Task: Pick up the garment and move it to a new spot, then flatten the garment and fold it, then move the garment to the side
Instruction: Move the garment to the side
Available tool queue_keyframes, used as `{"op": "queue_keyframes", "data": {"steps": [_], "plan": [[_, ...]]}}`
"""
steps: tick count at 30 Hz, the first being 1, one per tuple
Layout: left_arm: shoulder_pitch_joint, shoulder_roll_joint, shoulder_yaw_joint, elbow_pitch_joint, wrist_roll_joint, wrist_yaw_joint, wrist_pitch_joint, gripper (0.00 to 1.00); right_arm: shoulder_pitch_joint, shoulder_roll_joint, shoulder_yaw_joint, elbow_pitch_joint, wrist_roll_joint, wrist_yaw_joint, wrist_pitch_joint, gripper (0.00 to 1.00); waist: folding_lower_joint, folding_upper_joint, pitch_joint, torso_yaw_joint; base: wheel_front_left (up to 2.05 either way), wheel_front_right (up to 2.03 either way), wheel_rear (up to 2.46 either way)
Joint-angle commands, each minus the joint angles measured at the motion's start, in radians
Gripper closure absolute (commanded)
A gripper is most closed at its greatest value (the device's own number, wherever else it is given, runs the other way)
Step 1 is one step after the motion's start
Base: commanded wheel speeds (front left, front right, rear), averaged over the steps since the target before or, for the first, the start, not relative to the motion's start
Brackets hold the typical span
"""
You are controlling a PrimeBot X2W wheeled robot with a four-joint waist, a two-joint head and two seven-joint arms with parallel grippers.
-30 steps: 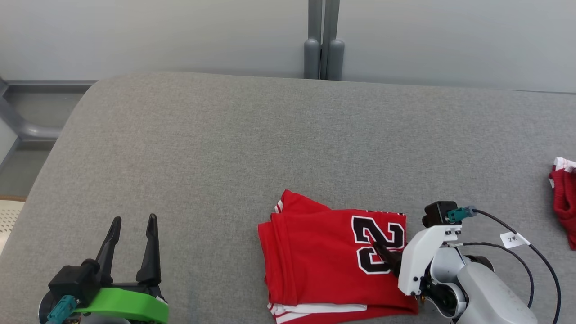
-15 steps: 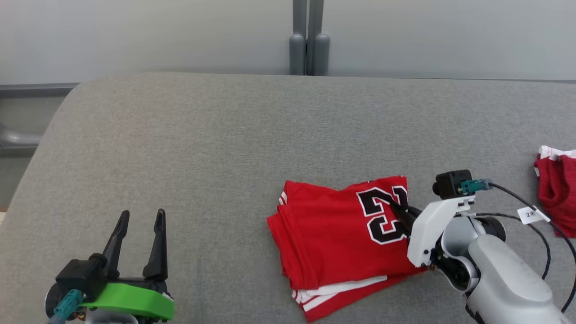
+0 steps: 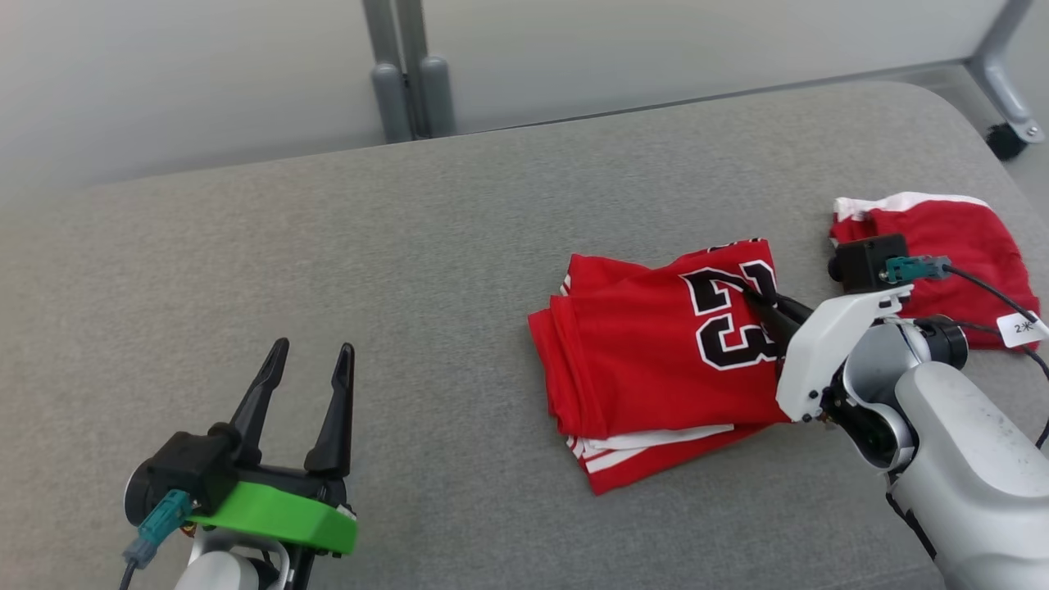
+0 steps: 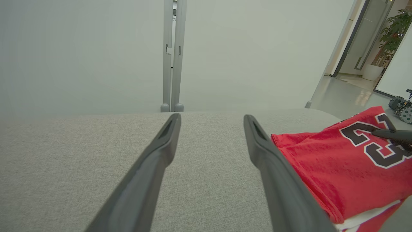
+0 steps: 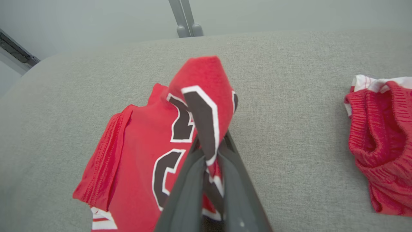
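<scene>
The garment is a folded red jersey with a black "23", lying on the grey padded table right of centre. My right gripper is shut on its numbered right edge. In the right wrist view the pinched fold of the garment bunches up above the right gripper. My left gripper stands open at the lower left, well apart from the cloth. Between the left gripper fingers in its wrist view there is only table, with the garment off to the right.
A second red garment with white trim lies crumpled at the table's right end, close behind my right wrist, and is also in the right wrist view. Grey partition posts stand behind the table. A caster wheel sits beyond the right corner.
The head camera has turned right. My right gripper closed on the jersey's numbered edge and dragged it, turning it slightly, closer to the second red garment. The left gripper stayed open.
</scene>
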Motion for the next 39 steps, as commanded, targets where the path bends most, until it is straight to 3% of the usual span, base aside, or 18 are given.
{"op": "queue_keyframes", "data": {"steps": [1, 8, 16, 20, 28, 39], "plan": [[-0.02, 0.013, 0.001, -0.004, -0.007, -0.003, -0.002, 0.0, -0.007, -0.008, -0.009, -0.012, 0.002, -0.001, -0.008, 1.0, 0.0, 0.0, 0.028, -0.115, 0.0, 0.0, 0.0], [-0.031, 0.026, 0.053, -0.021, -0.013, 0.002, -0.002, 0.0, 0.011, -0.008, -0.036, -0.046, -0.004, -0.001, -0.024, 1.0, 0.0, 0.0, 0.055, -0.203, 0.0, 0.0, 0.0], [-0.051, 0.066, 0.088, -0.051, 0.004, 0.003, 0.002, 0.0, -0.064, -0.029, -0.039, -0.048, 0.034, -0.001, -0.027, 1.0, 0.0, 0.0, 0.138, -0.198, 0.0, 0.0, 0.0], [-0.065, 0.083, 0.092, -0.06, 0.003, 0.003, 0.012, 0.0, -0.136, -0.085, -0.021, -0.049, 0.104, -0.001, 0.025, 1.0, 0.0, 0.0, 0.191, -0.184, 0.0, 0.0, 0.0], [-0.082, 0.1, 0.091, -0.062, -0.004, 0.004, 0.018, 0.0, -0.243, -0.261, -0.029, -0.028, 0.11, -0.001, 0.081, 1.0, 0.0, 0.0, 0.249, -0.144, 0.0, 0.0, 0.0], [-0.109, 0.119, 0.087, -0.074, -0.008, 0.006, 0.029, 0.0, -0.315, -0.363, -0.048, 0.043, 0.066, -0.001, 0.042, 1.0, 0.0, 0.0, 0.318, -0.125, 0.0, 0.0, 0.0]]}}
